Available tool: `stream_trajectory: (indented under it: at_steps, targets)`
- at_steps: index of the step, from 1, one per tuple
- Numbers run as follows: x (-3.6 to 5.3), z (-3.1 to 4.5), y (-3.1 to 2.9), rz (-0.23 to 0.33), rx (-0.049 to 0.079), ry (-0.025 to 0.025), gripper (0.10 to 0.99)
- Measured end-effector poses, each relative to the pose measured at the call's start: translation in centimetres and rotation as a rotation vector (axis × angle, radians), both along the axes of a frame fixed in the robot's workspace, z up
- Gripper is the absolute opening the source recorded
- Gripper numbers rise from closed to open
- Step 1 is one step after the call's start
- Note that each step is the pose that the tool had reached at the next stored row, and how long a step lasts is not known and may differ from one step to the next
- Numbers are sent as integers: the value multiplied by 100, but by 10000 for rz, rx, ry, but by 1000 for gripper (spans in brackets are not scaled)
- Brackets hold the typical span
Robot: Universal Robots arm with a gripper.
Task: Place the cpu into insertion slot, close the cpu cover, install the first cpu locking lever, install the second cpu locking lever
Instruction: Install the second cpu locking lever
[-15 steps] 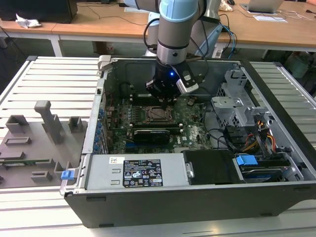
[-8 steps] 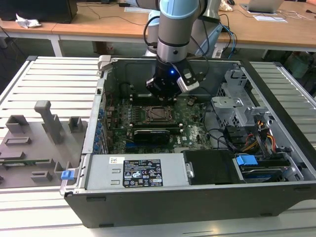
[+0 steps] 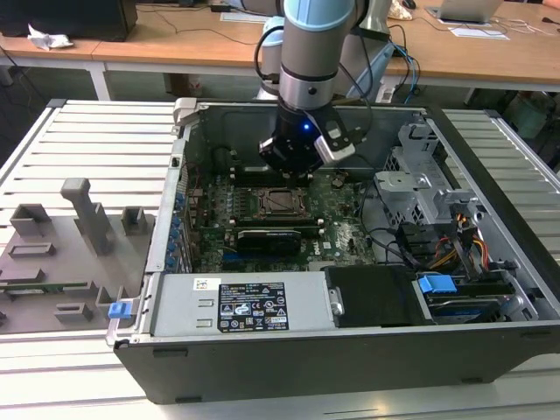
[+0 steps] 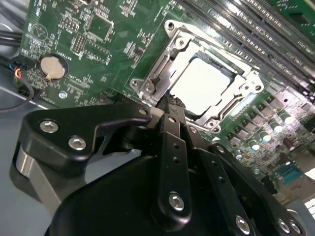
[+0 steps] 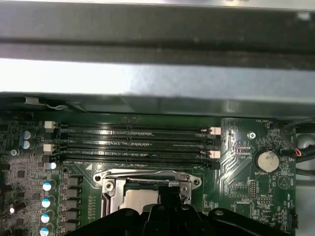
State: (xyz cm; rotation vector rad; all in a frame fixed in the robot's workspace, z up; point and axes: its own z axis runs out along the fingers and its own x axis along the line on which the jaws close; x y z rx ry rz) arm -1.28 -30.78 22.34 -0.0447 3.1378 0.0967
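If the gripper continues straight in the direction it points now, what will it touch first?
Probably the cpu cover, at the socket edge nearest the gripper, which points down at it. The cpu lies just beyond. Depth is unclear.

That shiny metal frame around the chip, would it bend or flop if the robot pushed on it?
Probably stiff rather than floppy: the cpu cover looks like thin stamped metal lying flat over the cpu. It would likely swing rather than slide, since one edge appears hinged to the green board. Its bare shine suggests a slippery surface for the hand beside it.
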Motion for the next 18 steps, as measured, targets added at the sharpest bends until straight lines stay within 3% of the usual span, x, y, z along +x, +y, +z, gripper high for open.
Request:
stream_trajectory:
  at_steps: [6,10,18]
  targets:
    - [0,5,-59,-1,-3,1,106]
    - [0,131,-64,-1,7,0,106]
    - [0,121,-293,-4,22,0,106]
